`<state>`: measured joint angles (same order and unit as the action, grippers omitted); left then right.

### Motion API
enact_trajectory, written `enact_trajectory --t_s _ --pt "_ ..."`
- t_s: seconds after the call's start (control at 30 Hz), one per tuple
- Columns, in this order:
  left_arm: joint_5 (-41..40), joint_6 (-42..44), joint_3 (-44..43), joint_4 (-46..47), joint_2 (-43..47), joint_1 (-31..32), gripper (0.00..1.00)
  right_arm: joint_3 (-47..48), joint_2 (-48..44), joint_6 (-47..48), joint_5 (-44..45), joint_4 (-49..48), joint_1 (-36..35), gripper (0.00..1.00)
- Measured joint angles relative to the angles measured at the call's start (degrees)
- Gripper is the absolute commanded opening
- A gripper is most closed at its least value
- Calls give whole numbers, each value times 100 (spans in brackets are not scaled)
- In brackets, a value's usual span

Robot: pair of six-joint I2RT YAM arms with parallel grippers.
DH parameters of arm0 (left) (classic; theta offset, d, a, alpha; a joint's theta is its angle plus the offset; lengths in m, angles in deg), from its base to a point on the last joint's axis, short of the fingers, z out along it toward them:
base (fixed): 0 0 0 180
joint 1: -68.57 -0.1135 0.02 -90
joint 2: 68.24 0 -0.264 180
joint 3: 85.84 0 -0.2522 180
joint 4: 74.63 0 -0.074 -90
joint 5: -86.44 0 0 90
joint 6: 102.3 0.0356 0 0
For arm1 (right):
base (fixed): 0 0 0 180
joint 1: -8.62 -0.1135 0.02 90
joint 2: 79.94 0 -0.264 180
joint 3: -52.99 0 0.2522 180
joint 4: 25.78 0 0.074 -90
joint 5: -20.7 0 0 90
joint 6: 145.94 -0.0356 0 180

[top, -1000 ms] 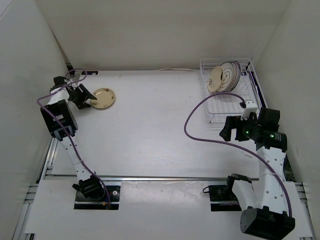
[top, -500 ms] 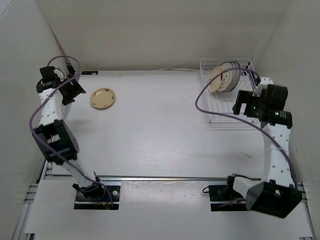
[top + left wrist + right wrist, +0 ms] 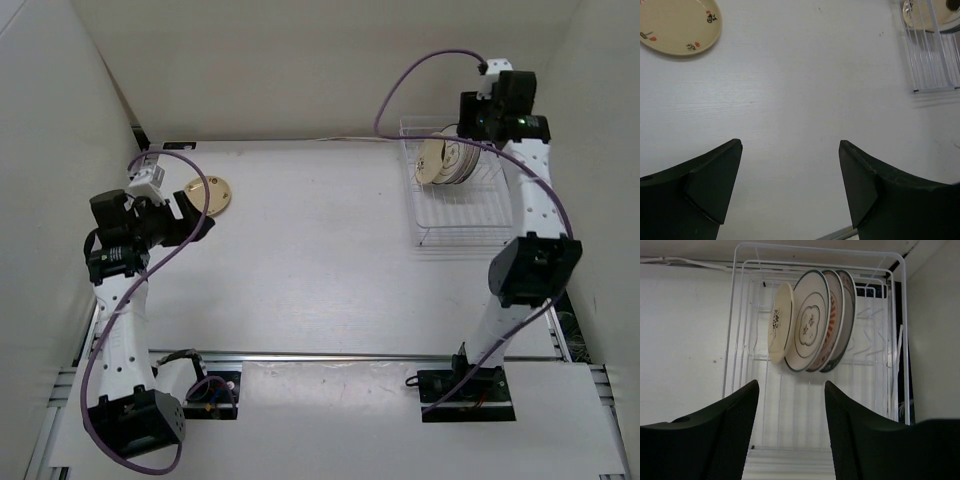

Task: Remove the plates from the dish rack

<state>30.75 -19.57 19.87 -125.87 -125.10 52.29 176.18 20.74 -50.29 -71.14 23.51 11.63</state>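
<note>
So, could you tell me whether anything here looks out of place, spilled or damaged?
Nothing stands out. Four plates stand on edge in the dish rack, leaning together slightly, with no visible damage. Another tan plate lies flat on the table, and nothing looks spilled.

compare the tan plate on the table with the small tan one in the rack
Pose: the table plate lies flat; the rack plate stands on edge in the dish rack. Company: the table plate is alone; the rack plate heads a row with three larger plates. Marks: the table plate has small scattered marks; the rack plate shows one dark motif. Both are round and tan.
</note>
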Motion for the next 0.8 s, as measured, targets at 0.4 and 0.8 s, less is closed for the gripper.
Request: enact_trajectory --t_s 0.4,0.8 --pt "199 909 483 -282 22 0 89 1187 1587 170 219 529 -498 57" --pt "417 879 533 -247 -409 0 89 1786 2778 247 304 560 -612 55"
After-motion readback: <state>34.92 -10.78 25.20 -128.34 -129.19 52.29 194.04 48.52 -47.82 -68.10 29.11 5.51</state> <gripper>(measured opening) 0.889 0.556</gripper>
